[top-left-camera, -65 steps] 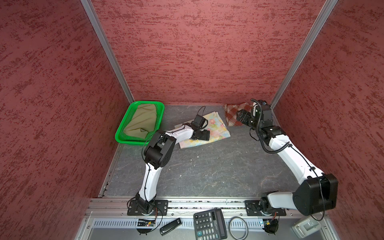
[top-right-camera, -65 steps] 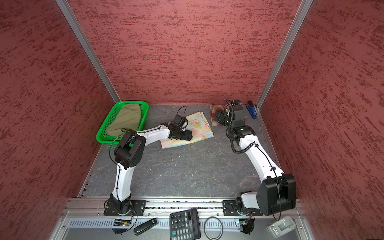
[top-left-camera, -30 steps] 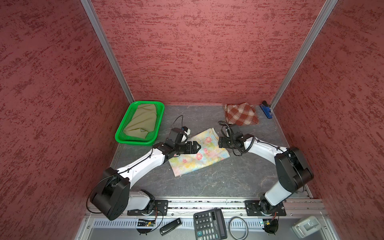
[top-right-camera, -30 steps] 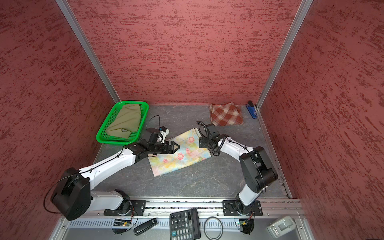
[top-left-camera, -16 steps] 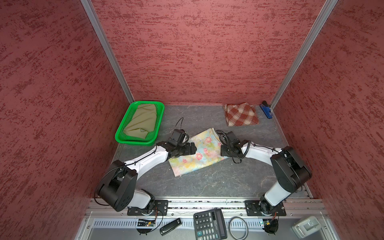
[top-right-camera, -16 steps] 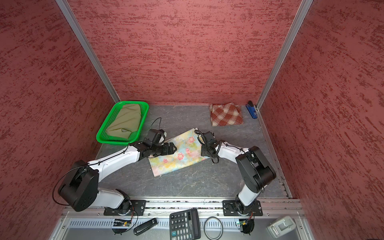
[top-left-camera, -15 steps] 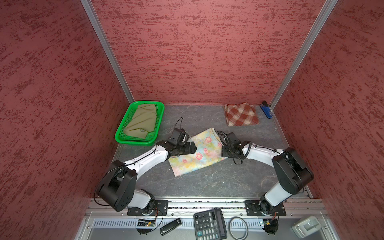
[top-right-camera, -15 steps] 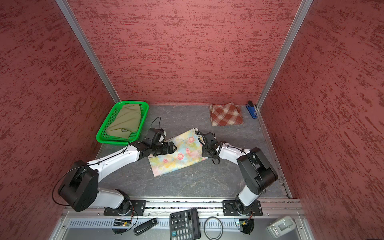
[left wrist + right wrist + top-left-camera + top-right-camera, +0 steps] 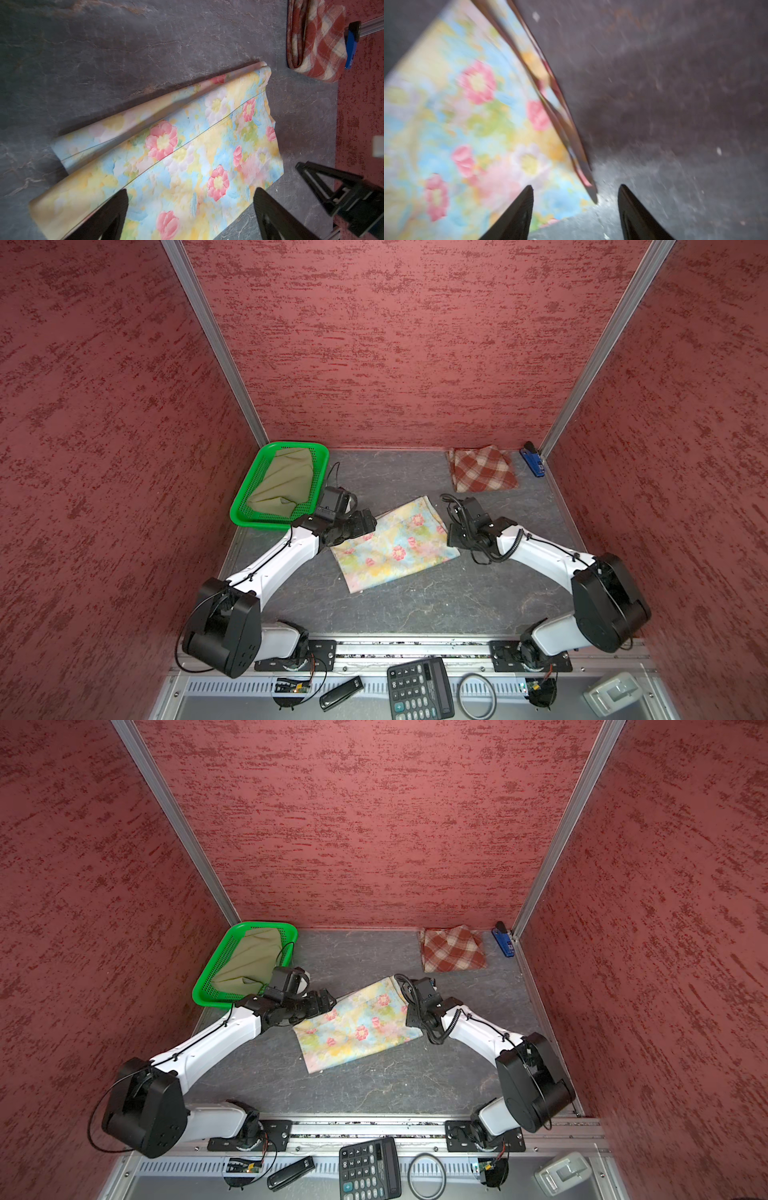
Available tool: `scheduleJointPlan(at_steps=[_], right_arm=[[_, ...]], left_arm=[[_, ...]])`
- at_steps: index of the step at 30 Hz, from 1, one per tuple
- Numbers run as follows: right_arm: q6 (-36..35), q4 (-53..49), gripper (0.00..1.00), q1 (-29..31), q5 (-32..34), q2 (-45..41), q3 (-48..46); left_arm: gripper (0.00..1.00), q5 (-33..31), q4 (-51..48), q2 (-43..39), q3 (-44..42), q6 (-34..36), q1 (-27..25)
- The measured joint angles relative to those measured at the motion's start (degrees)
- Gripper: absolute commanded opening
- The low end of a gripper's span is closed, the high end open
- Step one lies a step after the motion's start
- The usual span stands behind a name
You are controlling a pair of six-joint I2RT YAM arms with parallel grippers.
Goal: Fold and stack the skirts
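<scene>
In both top views the pastel floral skirt (image 9: 395, 547) (image 9: 357, 1027) lies flat on the grey floor in the middle. My left gripper (image 9: 365, 522) (image 9: 190, 193) is open at its left edge, fingers spread over the cloth. My right gripper (image 9: 451, 537) (image 9: 576, 187) is open at its right edge; the skirt's corner (image 9: 589, 187) lies between the jaws, not pinched. The folded plaid skirt (image 9: 482, 468) (image 9: 315, 41) rests at the back right. The olive skirt (image 9: 286, 483) (image 9: 249, 961) lies in the green basket (image 9: 266, 522).
A blue stapler-like thing (image 9: 532, 460) sits in the back right corner next to the plaid skirt. Red walls close in three sides. A calculator (image 9: 419, 689), a black ring and small devices lie on the front ledge below the arm bases.
The floral skirt has come from the back toward the middle and lies spread out. Over the last second the left gripper drew back to its left edge and the right jaws narrowed at its right corner.
</scene>
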Motion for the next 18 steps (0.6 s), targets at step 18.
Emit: scheduleJointPlan(at_steps=[18], right_arm=[[-11.8, 11.8, 0.57, -2.4, -10.6, 25.7, 21.7]], left_arm=[[0.90, 0.8, -8.7, -8.7, -10.3, -5.1, 14.5]])
